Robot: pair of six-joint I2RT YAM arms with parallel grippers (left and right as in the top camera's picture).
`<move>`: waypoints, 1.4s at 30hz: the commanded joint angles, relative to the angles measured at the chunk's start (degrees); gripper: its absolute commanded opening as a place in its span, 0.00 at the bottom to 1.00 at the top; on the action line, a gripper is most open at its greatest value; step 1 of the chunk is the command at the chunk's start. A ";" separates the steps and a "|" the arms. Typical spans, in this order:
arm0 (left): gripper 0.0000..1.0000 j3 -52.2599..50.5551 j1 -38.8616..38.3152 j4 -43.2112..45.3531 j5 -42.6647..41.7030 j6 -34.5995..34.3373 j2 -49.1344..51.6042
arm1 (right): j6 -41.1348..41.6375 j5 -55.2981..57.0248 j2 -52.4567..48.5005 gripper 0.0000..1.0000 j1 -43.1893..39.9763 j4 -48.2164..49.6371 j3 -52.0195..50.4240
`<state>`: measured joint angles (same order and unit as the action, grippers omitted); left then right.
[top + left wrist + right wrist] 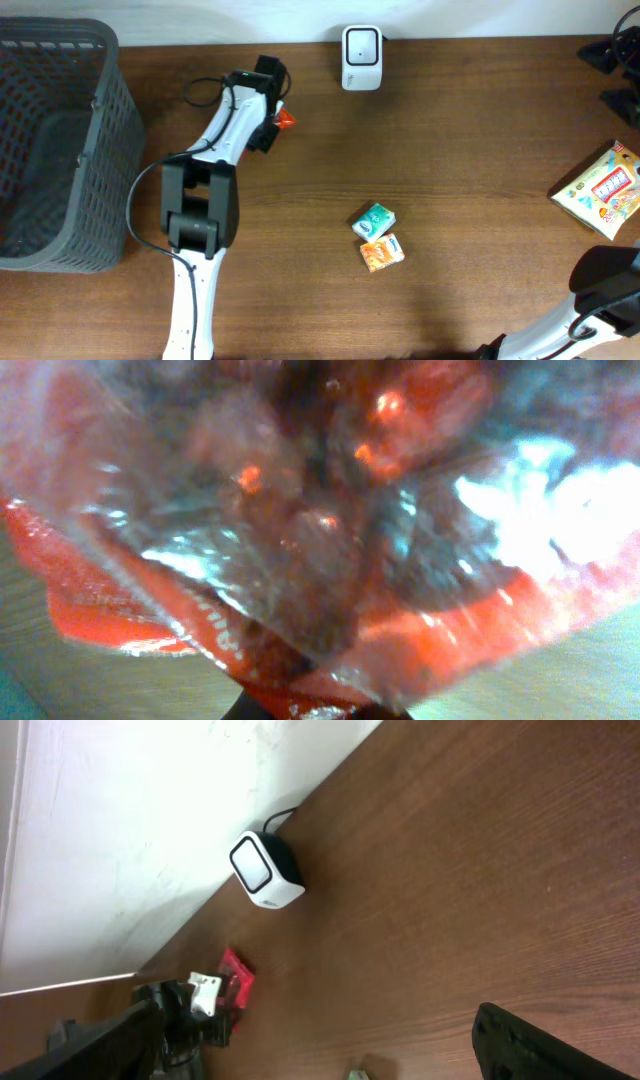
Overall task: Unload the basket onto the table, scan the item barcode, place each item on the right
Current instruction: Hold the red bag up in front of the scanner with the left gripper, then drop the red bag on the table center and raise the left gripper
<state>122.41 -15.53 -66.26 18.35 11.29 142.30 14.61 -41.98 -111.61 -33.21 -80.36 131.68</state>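
One red packet (287, 120) in left gripper (277, 124), near table (450, 150) edge

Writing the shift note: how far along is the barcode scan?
Done: the left gripper seems closed on the red packet. In hand: the packet sits left of the scanner, not yet in front of its window. Left: presenting the barcode to the scanner.

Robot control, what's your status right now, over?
Left gripper at red packet, jaws hidden. Right gripper open, empty. Scanner at table's far edge, nothing between it and packet.
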 commanded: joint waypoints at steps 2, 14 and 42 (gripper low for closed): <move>0.00 15.34 -1.62 -7.91 -27.30 -2.03 0.46 | -0.22 -0.85 -0.09 0.98 0.20 0.20 -0.24; 0.00 28.79 1.62 -24.41 -62.62 -8.57 0.52 | -0.22 -0.85 -0.09 0.98 0.20 0.20 -0.24; 0.99 31.56 4.85 -30.47 -17.46 -22.58 -7.02 | -0.22 -0.85 -0.09 0.98 0.20 0.20 -0.24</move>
<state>152.33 -11.75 -96.49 -2.66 -10.72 139.26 14.63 -41.95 -111.61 -33.21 -80.34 131.68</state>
